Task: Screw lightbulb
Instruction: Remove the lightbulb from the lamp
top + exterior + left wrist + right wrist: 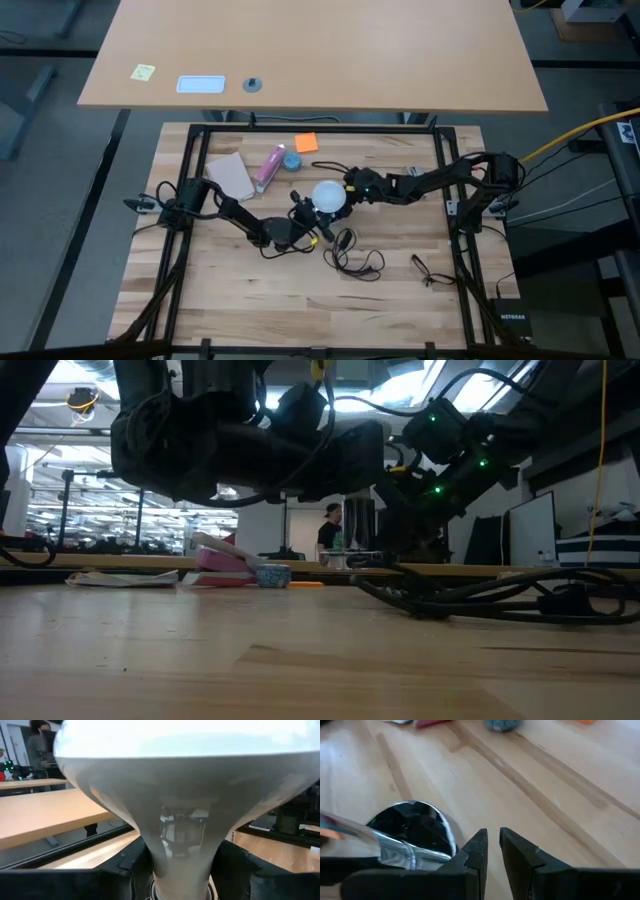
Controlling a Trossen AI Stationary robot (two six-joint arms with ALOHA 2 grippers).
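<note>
Since the lightbulb (329, 195) is a thin frosted glass shell, it looks light, stiff, smooth enough to slip, and easy to crack under a hard squeeze. It sits near the middle of the table (200, 290), between the two arms, globe up. In the left wrist view the lightbulb (180, 795) fills the picture, its narrow neck running down between the left gripper's (182, 870) two dark fingers (125, 865), which stand part-way apart on either side of the neck; I judge they are pinching it, though the contact itself is out of sight at the picture's edge. The neck seems the safer place to hold (stiffer than the globe, and close to the thread), with light pressure only. The right gripper (352, 186) reaches in from the right, just beside the globe; its fingers (475, 852) are nearly pressed together with a thin gap showing, and they hold nothing. Just beside them lies the shiny lamp base (415, 832). A black cord (355, 258) trails on the near side of the table.
</note>
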